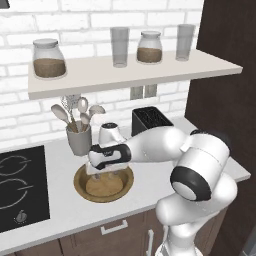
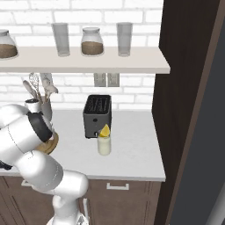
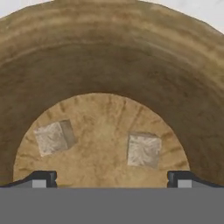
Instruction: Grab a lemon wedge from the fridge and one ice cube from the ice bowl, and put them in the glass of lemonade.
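Observation:
The wooden ice bowl [image 1: 80, 176] sits on the white counter between the cooktop and the toaster. My gripper [image 1: 105, 176] hangs open just above the inside of the bowl, pointing down. In the hand view two ice cubes lie on the floor of the ice bowl [image 3: 109, 57]: one ice cube [image 3: 54, 137] to the left and another ice cube [image 3: 143, 150] to the right, both lying beyond my gripper's [image 3: 112, 178] spread fingertips [image 3: 43, 178] and touching neither. The glass of lemonade [image 2: 104, 146] stands in front of the toaster with a lemon wedge [image 2: 104, 131] on top. A tall dark grey face at the far right looks like the fridge [image 2: 204, 145].
A grey utensil cup [image 1: 79, 139] with spoons stands just behind the bowl, and a black toaster [image 1: 151, 120] to its right. The black cooktop [image 1: 20, 185] lies to the left. A shelf [image 1: 130, 72] above carries jars and tall glasses. A dark brown panel [image 2: 176, 88] ends the counter on the right.

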Motion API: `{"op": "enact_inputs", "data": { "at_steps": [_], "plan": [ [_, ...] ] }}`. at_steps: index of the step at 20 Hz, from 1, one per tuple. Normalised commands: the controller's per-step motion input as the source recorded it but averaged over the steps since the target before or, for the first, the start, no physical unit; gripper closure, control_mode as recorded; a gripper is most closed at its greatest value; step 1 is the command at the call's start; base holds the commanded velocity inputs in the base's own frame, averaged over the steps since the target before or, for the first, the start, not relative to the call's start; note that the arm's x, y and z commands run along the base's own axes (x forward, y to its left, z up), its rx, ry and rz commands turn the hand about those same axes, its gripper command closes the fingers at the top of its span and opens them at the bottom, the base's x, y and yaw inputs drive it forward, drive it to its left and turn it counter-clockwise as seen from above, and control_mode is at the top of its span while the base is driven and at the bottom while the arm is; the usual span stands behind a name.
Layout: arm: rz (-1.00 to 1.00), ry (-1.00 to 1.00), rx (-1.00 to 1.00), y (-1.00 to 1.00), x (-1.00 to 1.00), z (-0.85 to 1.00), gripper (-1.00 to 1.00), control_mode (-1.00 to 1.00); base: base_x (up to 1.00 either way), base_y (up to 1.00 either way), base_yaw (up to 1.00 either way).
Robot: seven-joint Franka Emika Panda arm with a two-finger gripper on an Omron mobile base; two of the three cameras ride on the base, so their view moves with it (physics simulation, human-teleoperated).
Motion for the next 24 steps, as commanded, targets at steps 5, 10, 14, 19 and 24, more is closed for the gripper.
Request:
{"op": "enact_inputs", "data": {
  "at_steps": [5,10,14,19,24],
  "plan": [
    [-0.03,-0.19,0.0,0.0,-0.06,-0.2,-1.0,-1.0,0.0,0.0,0.0],
    [0.0,-0.03,0.0,0.0,0.0,-0.05,-1.0,-1.0,0.0,0.0,0.0],
    [0.0,0.0,0.0,0.0,0.0,0.0,-1.0,-1.0,0.0,0.0,0.0],
    [0.0,0.0,0.0,0.0,0.0,0.0,-1.0,-1.0,0.0,0.0,0.0],
    [0.0,-0.02,0.0,0.0,0.0,0.0,-1.0,-1.0,0.0,0.0,0.0]
  ]
}}
